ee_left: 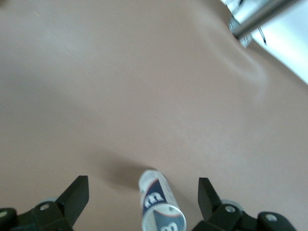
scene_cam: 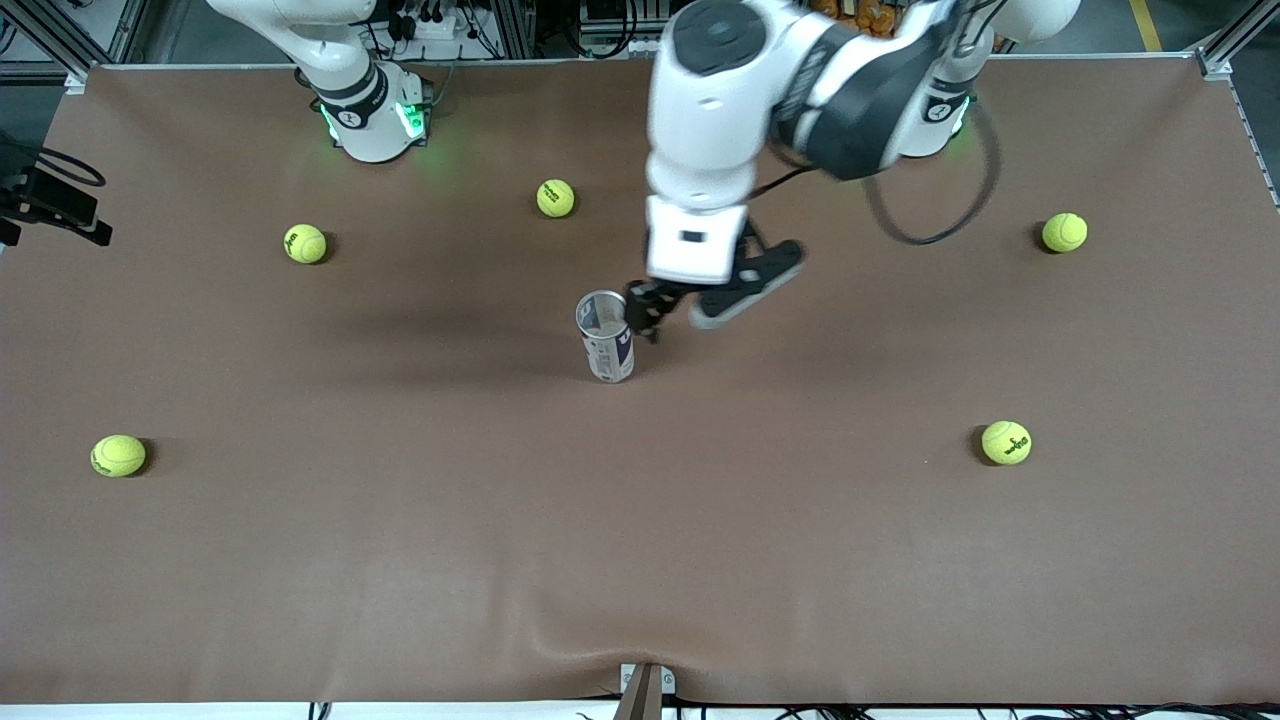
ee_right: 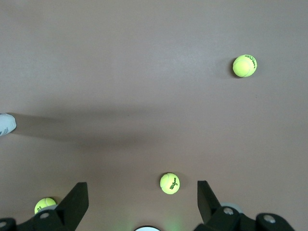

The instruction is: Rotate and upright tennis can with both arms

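Note:
The tennis can [scene_cam: 605,337] stands upright near the middle of the brown table, with its silvery rim on top and its white and dark blue label showing. My left gripper [scene_cam: 695,300] hangs high above it, toward the left arm's end, open and holding nothing. In the left wrist view the can [ee_left: 161,204] shows between the wide-apart fingers of the left gripper [ee_left: 143,186], with a gap on each side. My right gripper [ee_right: 143,190] is open and empty, high over the table near its own base. The right arm waits there.
Several yellow-green tennis balls lie scattered on the table: one [scene_cam: 555,198] farther from the camera than the can, one [scene_cam: 305,243] near the right arm's base, and one [scene_cam: 1006,442] toward the left arm's end. The table's front edge carries a bracket [scene_cam: 645,690].

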`<state>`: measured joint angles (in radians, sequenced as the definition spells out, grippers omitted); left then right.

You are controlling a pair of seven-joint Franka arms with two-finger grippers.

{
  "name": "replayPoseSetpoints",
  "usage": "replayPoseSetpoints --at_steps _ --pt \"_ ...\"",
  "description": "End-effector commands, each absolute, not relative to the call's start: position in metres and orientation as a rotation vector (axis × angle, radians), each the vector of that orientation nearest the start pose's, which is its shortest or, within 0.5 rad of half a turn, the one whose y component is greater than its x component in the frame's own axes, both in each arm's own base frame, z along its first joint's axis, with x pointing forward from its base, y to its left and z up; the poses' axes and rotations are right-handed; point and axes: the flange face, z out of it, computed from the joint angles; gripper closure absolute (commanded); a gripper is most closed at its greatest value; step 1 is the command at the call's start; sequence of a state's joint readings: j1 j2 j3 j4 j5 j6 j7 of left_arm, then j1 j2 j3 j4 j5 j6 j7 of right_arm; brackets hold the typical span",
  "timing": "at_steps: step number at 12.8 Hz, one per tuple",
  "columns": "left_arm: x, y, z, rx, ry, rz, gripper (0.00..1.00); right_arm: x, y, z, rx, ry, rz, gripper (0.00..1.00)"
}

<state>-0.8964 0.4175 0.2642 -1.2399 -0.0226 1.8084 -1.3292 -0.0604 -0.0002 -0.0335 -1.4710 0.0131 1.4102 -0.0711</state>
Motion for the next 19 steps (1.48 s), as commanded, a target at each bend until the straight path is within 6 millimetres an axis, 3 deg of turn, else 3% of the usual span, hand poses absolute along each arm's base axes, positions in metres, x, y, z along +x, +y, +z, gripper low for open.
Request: replayPoseSetpoints --at_steps 1,6,11,13,16,19 --pt "0.540 -0.375 0.593 -2.991 -1.018 -0.225 0.00 0.536 -0.048 0.661 -3.134 0.012 0.086 0.00" --pt "0.555 -0.236 0.644 -3.006 -0.763 -0.088 0.00 0.537 -0.045 0.660 -3.134 0.004 0.091 0.00" --pt "0.567 -0.131 0.662 -3.055 -0.574 -0.033 0.00 0.536 -0.046 0.660 -3.134 0.007 0.091 0.00" --pt "0.568 -0.102 0.658 -3.081 -0.490 -0.004 0.00 0.536 -0.045 0.660 -3.134 0.004 0.091 0.00" --pt "0.568 -0.079 0.649 -3.094 -0.433 0.037 0.00 0.537 -0.045 0.659 -3.134 0.007 0.096 0.00" --pt "0.564 -0.043 0.638 -3.113 -0.344 0.034 0.00 0.537 -0.044 0.660 -3.134 0.004 0.093 0.00"
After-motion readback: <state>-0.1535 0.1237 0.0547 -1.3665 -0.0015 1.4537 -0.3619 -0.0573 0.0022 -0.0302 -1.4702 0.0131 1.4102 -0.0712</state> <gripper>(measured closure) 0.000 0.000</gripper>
